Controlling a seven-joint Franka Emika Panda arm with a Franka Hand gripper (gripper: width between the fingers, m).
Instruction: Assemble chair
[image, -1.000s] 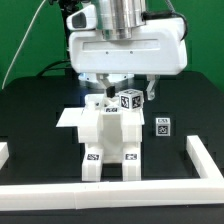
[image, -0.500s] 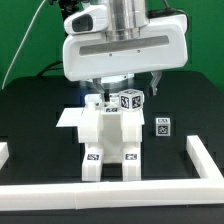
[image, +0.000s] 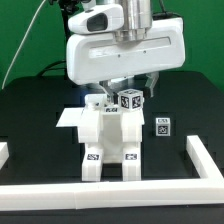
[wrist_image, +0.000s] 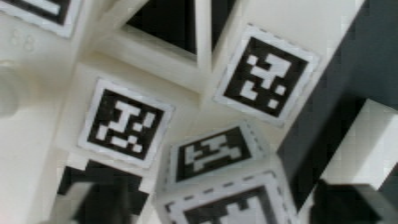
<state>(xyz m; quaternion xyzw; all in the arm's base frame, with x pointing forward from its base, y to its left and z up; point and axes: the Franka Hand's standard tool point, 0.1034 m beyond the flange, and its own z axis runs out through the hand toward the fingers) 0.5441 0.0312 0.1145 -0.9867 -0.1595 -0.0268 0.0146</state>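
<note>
Fingers (image: 155, 80) apart above blocky matte white chair (image: 108, 140)

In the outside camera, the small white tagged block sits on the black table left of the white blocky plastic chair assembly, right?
Wrong side. The exterior view shows the small white tagged block on the black table at that view's right of the white blocky plastic chair assembly, not its left.

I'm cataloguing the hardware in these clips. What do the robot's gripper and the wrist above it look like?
The gripper has a wide, boxy white body with rounded corners and short dark fingers underneath. Above it is a silvery grey cylindrical wrist, with a small white camera housing beside it. A thin dark cable runs off behind. No lettering can be made out.
</note>
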